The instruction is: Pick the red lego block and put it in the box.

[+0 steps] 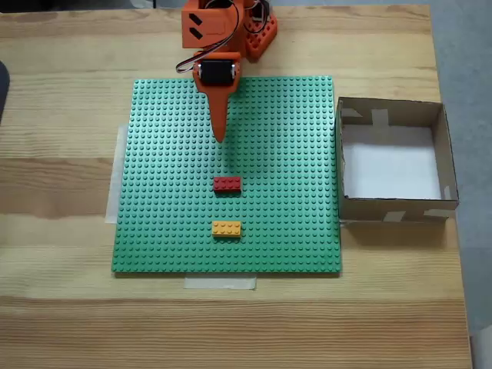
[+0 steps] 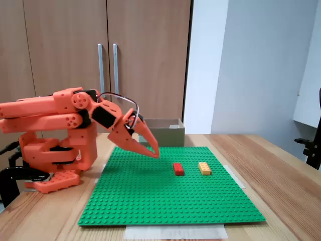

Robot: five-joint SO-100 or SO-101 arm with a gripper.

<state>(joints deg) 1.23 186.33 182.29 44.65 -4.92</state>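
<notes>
The red lego block [image 1: 227, 184] sits mid-baseplate [image 1: 169, 231], just beyond the yellow brick [image 1: 226, 228]; light and rigid, so I'd pinch its long smooth sides. My gripper [image 1: 221, 135] hovers farther back, jaws closed on nothing. The box [image 1: 444, 154] waits to the right.

A pale wooden table [image 1: 61, 192] is carrying a green studded baseplate [image 1: 292, 223] at frame centre, the box [image 1: 393, 210] at right, and the arm's orange base [image 2: 50, 181] at top.

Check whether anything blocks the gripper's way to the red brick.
Nothing visible does. The gripper hangs above bare green baseplate, short of the red lego block; the yellow brick lies beyond it.
</notes>
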